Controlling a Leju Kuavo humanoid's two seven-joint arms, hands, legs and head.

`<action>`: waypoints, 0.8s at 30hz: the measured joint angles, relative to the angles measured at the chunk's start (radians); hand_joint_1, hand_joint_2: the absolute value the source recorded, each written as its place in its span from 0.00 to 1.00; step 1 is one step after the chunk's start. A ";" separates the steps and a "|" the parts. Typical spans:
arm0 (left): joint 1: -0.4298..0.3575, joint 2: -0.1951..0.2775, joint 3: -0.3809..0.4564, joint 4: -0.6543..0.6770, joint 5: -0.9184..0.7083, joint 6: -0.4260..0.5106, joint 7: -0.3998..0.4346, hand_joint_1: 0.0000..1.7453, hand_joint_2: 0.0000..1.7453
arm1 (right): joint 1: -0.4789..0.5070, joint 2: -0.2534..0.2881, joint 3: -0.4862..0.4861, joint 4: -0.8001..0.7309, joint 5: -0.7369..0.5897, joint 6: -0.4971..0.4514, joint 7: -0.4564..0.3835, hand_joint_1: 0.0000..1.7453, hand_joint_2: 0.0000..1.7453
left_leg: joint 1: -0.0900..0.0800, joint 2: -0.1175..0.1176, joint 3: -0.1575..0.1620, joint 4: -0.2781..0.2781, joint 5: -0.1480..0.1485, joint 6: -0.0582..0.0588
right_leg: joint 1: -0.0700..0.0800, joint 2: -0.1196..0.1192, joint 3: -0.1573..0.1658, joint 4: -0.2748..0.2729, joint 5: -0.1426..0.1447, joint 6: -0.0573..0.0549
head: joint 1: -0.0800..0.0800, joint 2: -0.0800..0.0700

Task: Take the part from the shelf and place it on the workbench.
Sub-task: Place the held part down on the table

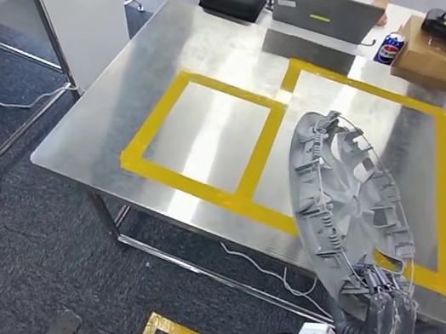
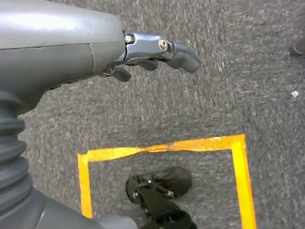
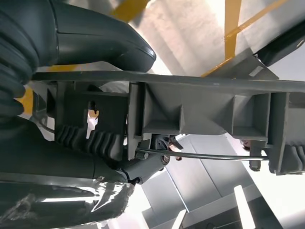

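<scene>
Above the near right edge of the steel workbench (image 1: 119, 114), the right hand (image 1: 387, 313) gripped the grey wheel cover (image 1: 345, 201) by its rim, tilted over yellow tape (image 1: 262, 152). Above the carpet (image 2: 223, 100), the left hand (image 2: 158, 52) hung empty, fingers apart.

Bright overhead glare washes the steel workbench (image 1: 160, 61) (right wrist background overexposed).

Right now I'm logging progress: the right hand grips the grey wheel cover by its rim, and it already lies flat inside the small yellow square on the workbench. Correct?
Not quite. The right hand does grip the grey wheel cover by its rim, but the cover is not lying flat in the small yellow square. The head view shows it held tilted above the near edge of the workbench, by the larger yellow outline.
</scene>
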 joint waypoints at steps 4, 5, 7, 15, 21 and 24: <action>0.009 0.000 0.005 0.000 0.000 -0.004 0.000 0.00 1.00 | -0.005 -0.001 0.003 0.013 0.026 0.018 0.014 1.00 1.00 | 0.001 -0.003 0.111 -0.024 -0.069 -0.001 | -0.001 -0.003 -0.138 0.028 -0.146 0.007 | 0.001 0.000; 0.009 0.001 0.005 0.000 0.000 -0.006 0.000 0.00 1.00 | -0.006 -0.001 0.004 0.016 0.032 0.021 0.019 1.00 1.00 | 0.002 -0.004 0.143 -0.026 -0.092 -0.004 | -0.004 -0.006 -0.152 -0.016 -0.126 0.013 | 0.002 0.000; 0.012 0.003 0.006 0.000 0.001 -0.007 0.000 0.00 1.00 | -0.007 -0.001 0.007 0.023 0.038 0.023 0.026 1.00 1.00 | 0.001 -0.006 0.197 -0.026 -0.141 -0.012 | -0.011 -0.027 -0.164 -0.124 0.052 0.019 | 0.004 0.000; -0.019 -0.002 0.014 -0.001 0.005 -0.013 -0.007 0.00 1.00 | -0.024 -0.008 0.010 0.023 0.046 0.025 0.048 1.00 1.00 | 0.010 -0.002 0.074 0.244 -0.118 -0.056 | -0.002 -0.025 -0.084 -0.204 0.150 -0.037 | -0.009 0.000; -0.004 0.007 0.031 -0.001 -0.002 -0.017 -0.014 0.00 1.00 | -0.015 -0.016 0.010 0.038 0.062 0.035 0.070 1.00 1.00 | 0.009 0.000 -0.094 0.185 -0.178 -0.056 | -0.017 -0.002 0.029 -0.238 0.079 -0.029 | -0.013 0.000; 0.002 0.010 0.035 0.000 -0.006 -0.019 -0.014 0.00 1.00 | -0.012 -0.019 0.011 0.048 0.061 0.045 0.080 1.00 1.00 | 0.010 0.001 -0.101 0.038 0.047 -0.048 | -0.016 0.007 0.055 -0.229 0.038 -0.008 | -0.019 0.000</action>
